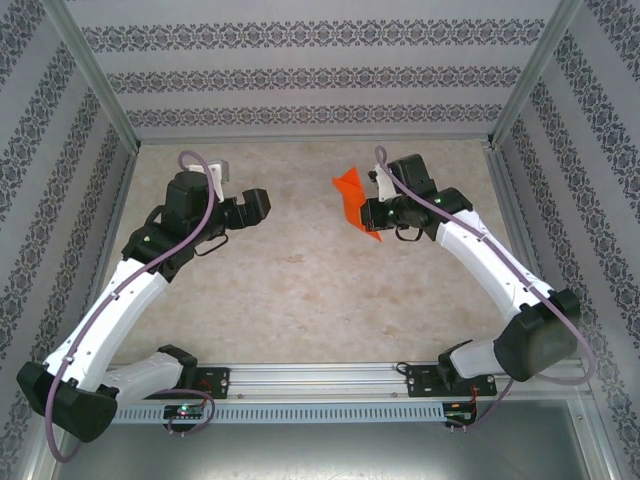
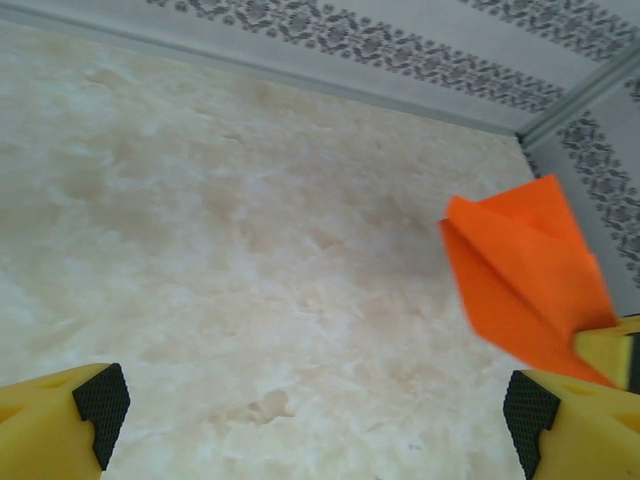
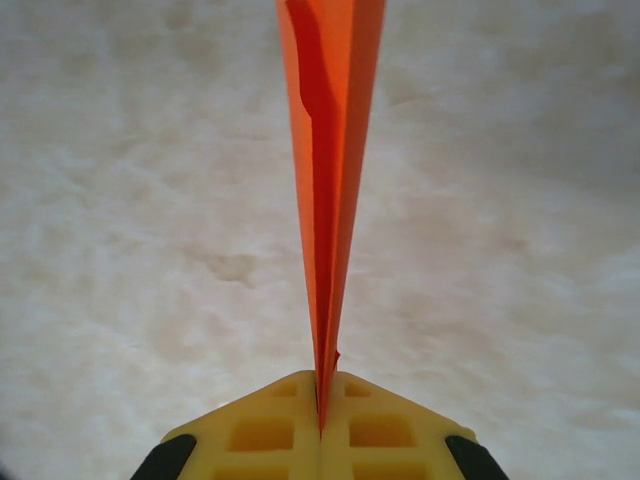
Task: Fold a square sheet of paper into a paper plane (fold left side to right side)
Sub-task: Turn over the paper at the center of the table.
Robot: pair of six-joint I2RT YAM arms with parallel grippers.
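The bright orange sheet of paper (image 1: 350, 195) is folded into layered flaps and held up off the table at the back right. My right gripper (image 1: 372, 212) is shut on its lower edge. In the right wrist view the paper (image 3: 330, 150) stands edge-on as a thin wedge rising from the closed yellow fingers of the right gripper (image 3: 320, 385). My left gripper (image 1: 255, 205) hovers to the left of the paper, apart from it and open. In the left wrist view the left gripper (image 2: 315, 405) has nothing between its wide-apart fingers, and the folded paper (image 2: 520, 270) hangs at the right.
The beige marbled table (image 1: 300, 280) is walled in by patterned panels (image 1: 300, 75) at the back and sides. An aluminium rail (image 1: 320, 378) with both arm bases runs along the near edge.
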